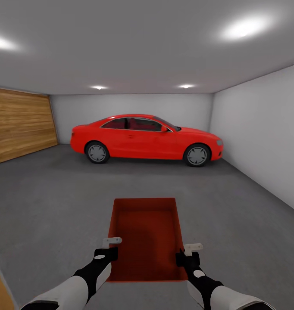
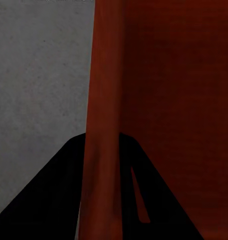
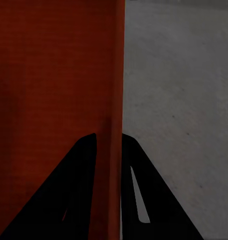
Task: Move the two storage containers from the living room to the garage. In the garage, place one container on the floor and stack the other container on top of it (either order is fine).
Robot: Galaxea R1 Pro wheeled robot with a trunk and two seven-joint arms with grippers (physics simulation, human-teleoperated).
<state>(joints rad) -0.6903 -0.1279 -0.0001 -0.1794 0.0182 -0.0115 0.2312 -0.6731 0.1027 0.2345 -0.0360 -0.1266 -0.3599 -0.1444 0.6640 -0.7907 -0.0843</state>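
Clearly the robot stands inside the garage, carrying one orange-red rectangular storage container [image 1: 147, 237] with thin low walls out in front of its trunk, above the dark grey concrete floor [image 1: 48, 206].

At far left a wooden slatted door [image 1: 20, 125] closes off that side of the room. Nearer, the left claw [image 1: 111, 242] pinches the bin's left long wall; in the left wrist view its dark fingers [image 2: 53, 200] sit either side of that thin red wall, one inside the bin and one outside, so it is closed narrowly on the rim. Holding each long wall like this probably keeps the flat bottom level and stops the bin swinging.

The container's open top faces up and it looks empty. I cannot tell whether it hangs just above the concrete or already touches it.

On the other side, the right claw [image 1: 192, 248] grips the right long wall the same way, the wall running between its fingers [image 3: 76, 195] in the right wrist view, with bare concrete beyond.

Farther back a glossy red coupe car [image 1: 147, 140] is parked across the rear, well apart from the bin. A plain white wall [image 1: 263, 129] bounds the right. Open concrete lies all around the bin, so lowering it straight down should meet nothing.
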